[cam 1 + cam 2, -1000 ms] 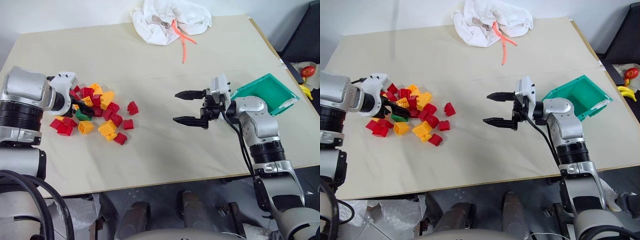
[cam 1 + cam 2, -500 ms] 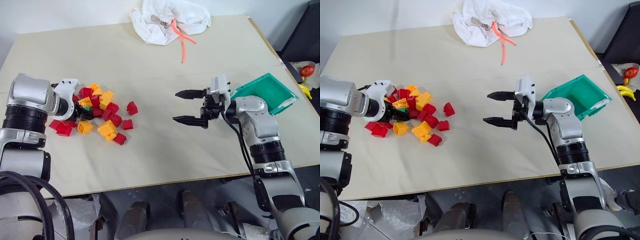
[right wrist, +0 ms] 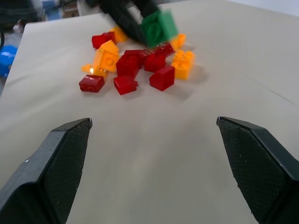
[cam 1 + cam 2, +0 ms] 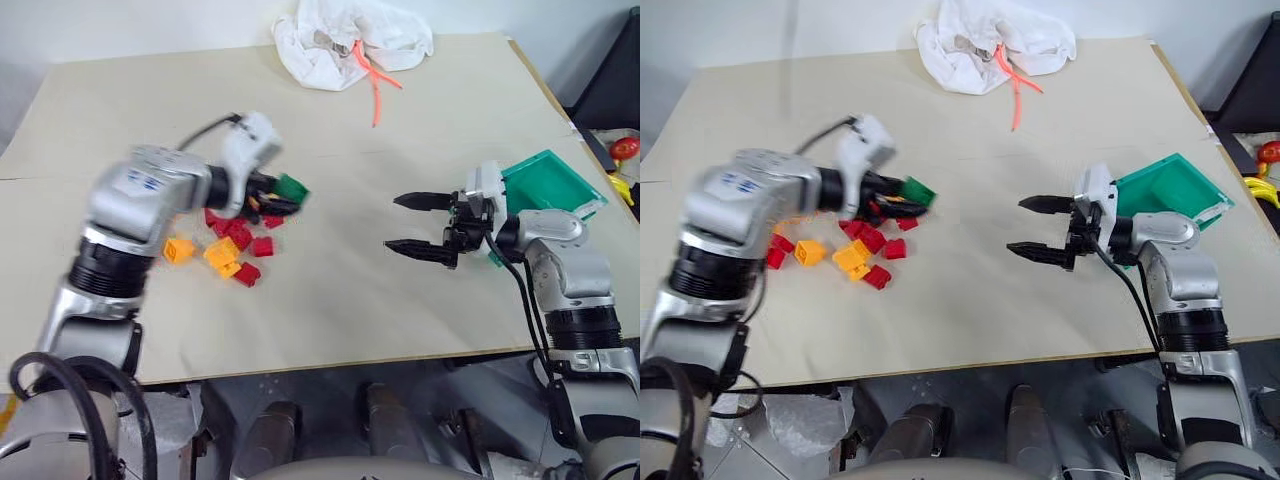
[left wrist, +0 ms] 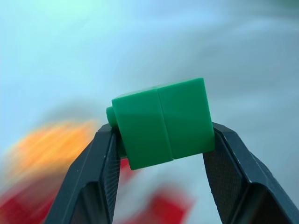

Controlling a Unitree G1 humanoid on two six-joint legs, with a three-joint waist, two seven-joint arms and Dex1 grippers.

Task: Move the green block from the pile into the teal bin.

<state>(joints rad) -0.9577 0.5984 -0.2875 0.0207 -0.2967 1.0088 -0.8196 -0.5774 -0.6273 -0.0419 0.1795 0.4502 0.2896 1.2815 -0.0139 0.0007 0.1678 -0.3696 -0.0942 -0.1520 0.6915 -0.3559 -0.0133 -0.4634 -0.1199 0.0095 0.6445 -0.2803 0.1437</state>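
From the head camera, the teal bin [image 4: 550, 187] sits tilted near the desk's right edge, and what shows of its inside is bare. The right claw [image 4: 418, 224] hangs just beside the bin, on its pile-facing side, its two black fingers spread wide and holding nothing. Between this claw and the pile [image 4: 228, 243] the desk [image 4: 330, 300] lies bare, and a broad bare strip also runs along the near edge. The left claw [image 4: 278, 197] is raised above the pile's right-hand side, pinching the green block [image 4: 292, 188], which is clear of the surface. The red and yellow-orange bricks lie scattered in the desk's left half. A crumpled white cloth [image 4: 352, 40] with an orange cord [image 4: 377, 85] rests at the far edge, well apart from both arms. In the left wrist view, the green block [image 5: 161, 122] is clamped between the two black fingers [image 5: 100, 172], with blurred red and orange bricks behind. In the right wrist view, the spread fingers [image 3: 63, 154] frame bare desk, with the pile [image 3: 135, 65] beyond and the green block [image 3: 159, 26] held above it by the other claw.
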